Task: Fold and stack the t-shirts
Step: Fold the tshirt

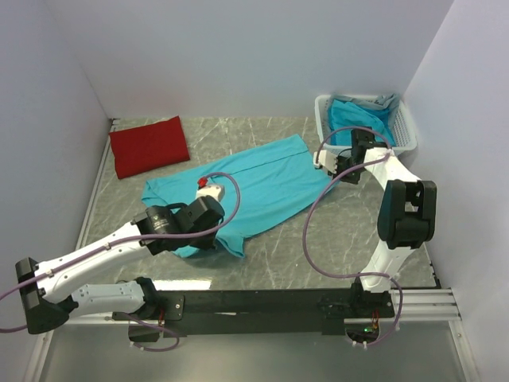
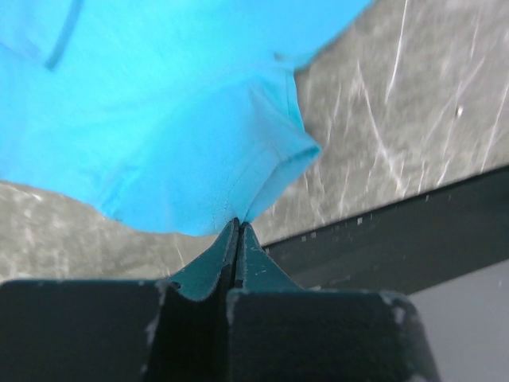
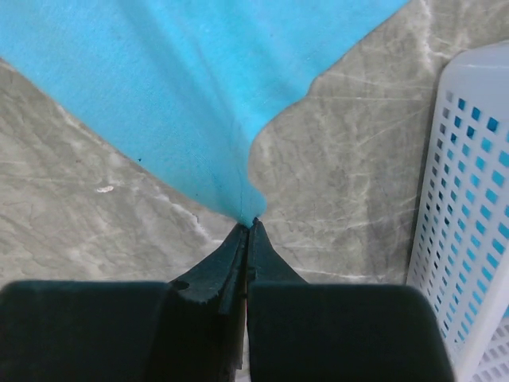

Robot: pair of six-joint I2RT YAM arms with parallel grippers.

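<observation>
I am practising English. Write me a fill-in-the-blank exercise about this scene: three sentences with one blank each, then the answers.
1. The folded t-shirt at the far left is ____ in colour.
2. The white basket stands on the ____ arm's side.
3. The left gripper and the right gripper each pinch the turquoise t-shirt, so it is held at ____ places.
Missing words: red; right; two.

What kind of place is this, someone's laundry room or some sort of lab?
Probably a robot test cell, not a home: plain white walls box in a marble-look table, two robot arms are mounted on a black rail, and a turquoise t-shirt lies spread between them.
</observation>
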